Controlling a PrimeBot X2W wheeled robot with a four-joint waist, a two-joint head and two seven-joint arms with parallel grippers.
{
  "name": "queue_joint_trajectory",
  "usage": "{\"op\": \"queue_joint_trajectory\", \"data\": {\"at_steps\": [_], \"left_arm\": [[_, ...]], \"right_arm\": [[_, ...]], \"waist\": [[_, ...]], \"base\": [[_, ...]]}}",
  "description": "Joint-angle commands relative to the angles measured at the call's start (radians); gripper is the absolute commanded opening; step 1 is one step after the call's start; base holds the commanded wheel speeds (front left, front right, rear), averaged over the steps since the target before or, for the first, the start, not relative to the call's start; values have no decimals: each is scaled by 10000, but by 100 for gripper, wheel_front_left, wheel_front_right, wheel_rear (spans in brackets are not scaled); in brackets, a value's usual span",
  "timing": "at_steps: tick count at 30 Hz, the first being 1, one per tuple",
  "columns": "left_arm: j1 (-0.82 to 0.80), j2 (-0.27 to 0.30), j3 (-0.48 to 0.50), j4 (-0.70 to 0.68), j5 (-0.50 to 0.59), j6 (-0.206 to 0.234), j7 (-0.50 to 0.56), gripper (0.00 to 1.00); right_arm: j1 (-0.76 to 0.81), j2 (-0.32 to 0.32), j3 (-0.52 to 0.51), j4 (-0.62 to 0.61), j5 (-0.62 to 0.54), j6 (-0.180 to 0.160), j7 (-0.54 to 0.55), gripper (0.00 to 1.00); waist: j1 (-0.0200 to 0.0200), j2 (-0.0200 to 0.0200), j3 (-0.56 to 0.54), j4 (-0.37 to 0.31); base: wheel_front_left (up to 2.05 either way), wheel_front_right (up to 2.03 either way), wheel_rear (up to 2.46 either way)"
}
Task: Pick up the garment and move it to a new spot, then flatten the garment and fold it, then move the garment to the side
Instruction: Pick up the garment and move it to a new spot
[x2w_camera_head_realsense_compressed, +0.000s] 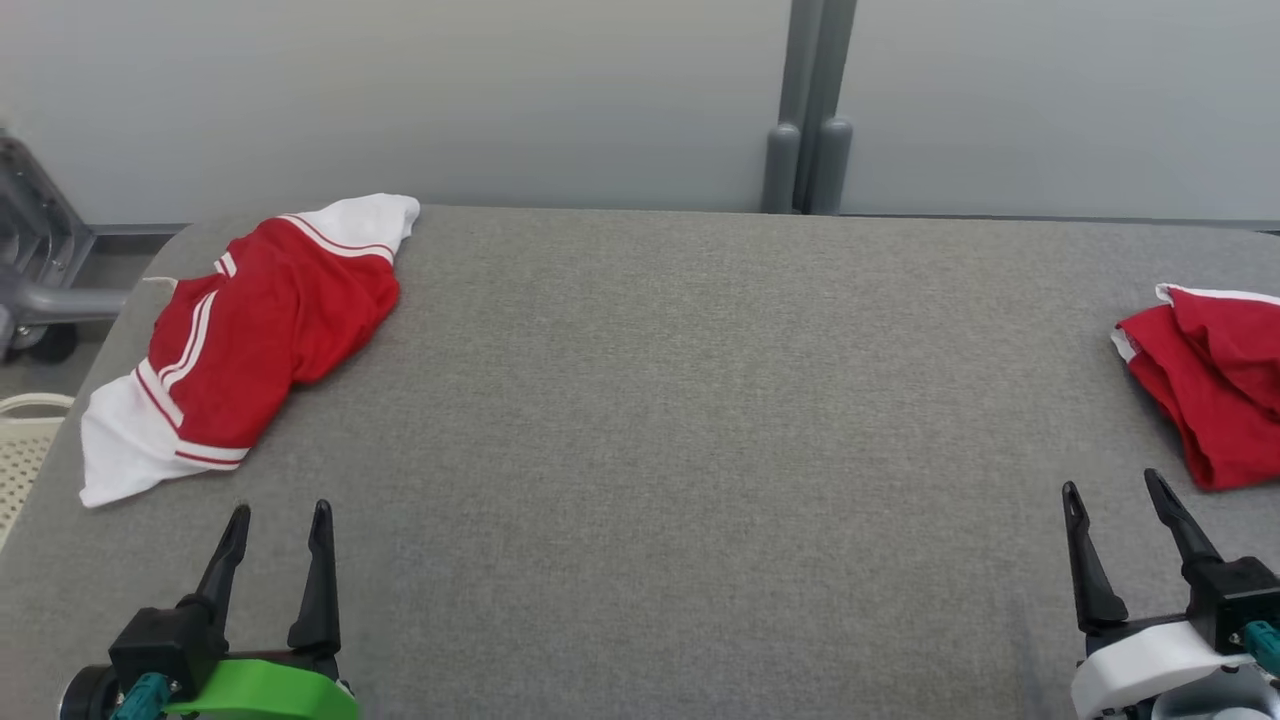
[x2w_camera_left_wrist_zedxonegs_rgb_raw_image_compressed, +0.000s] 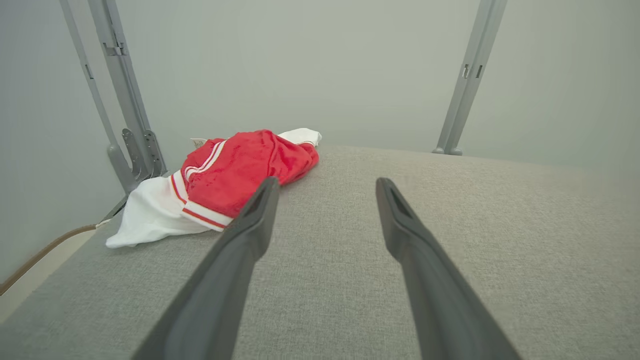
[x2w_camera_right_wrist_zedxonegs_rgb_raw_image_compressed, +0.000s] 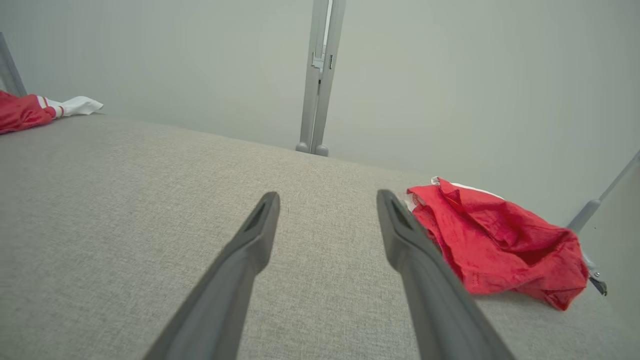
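**Both claws spread and empty; no garment lifted yet.**

The left claw (x2w_camera_head_realsense_compressed: 280, 506) hangs over the grey tabletop (x2w_camera_head_realsense_compressed: 700, 450), fingers spread, holding nothing. The red-and-white garment (x2w_camera_head_realsense_compressed: 250, 340) lies bundled just ahead of it and slightly to its left, near the tabletop's edge. The right claw (x2w_camera_head_realsense_compressed: 1111, 480) is likewise spread and empty, with the crumpled red garment (x2w_camera_head_realsense_compressed: 1210, 390) just ahead and to its right. Judged from this, pick-up, flattening, folding and setting aside are all still to do; which garment is meant cannot be told. The left wrist view adds the brown rim of a basket beyond the tabletop edge, left of that claw. The right wrist view takes in both garments, the bundled one far to its claw's left.
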Motion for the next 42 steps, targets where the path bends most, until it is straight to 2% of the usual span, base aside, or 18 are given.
{"op": "queue_joint_trajectory", "data": {"at_steps": [1,11,18,24,32,36,40,42], "left_arm": [[195,-62,89,-58,86,14,-7,100],[499,-438,511,-404,195,124,-7,100],[706,-582,706,-499,305,45,-8,100],[663,-677,791,-520,402,-22,-8,100],[290,-853,957,-508,316,-78,-8,100],[-418,-1062,859,-106,110,-100,9,100],[-1962,-1267,737,619,-483,0,357,100],[-2832,-1356,788,1190,-784,195,548,100]], "right_arm": [[-165,31,125,-63,6,-14,-34,100],[-387,155,1397,-154,46,-14,-30,100],[-276,48,1682,-193,118,-14,-30,100],[-198,18,1697,-202,137,-14,-30,100],[-367,-60,1730,-411,207,-14,-30,100],[-617,-297,1515,-728,205,-14,-30,100],[-1115,-737,1299,-1190,257,-14,-30,100],[-1459,-985,1201,-1415,290,-14,-30,100]], "waist": [[0,90,-9,634],[0,90,-104,2189],[0,90,-198,2964],[0,90,-222,3134],[0,90,199,3024],[0,90,854,2988],[0,90,1994,2958],[0,90,2564,2862]], "base": [[0,0,0],[0,0,0],[0,0,0],[0,0,0],[0,0,0],[0,0,0],[0,0,0],[0,0,0]]}}
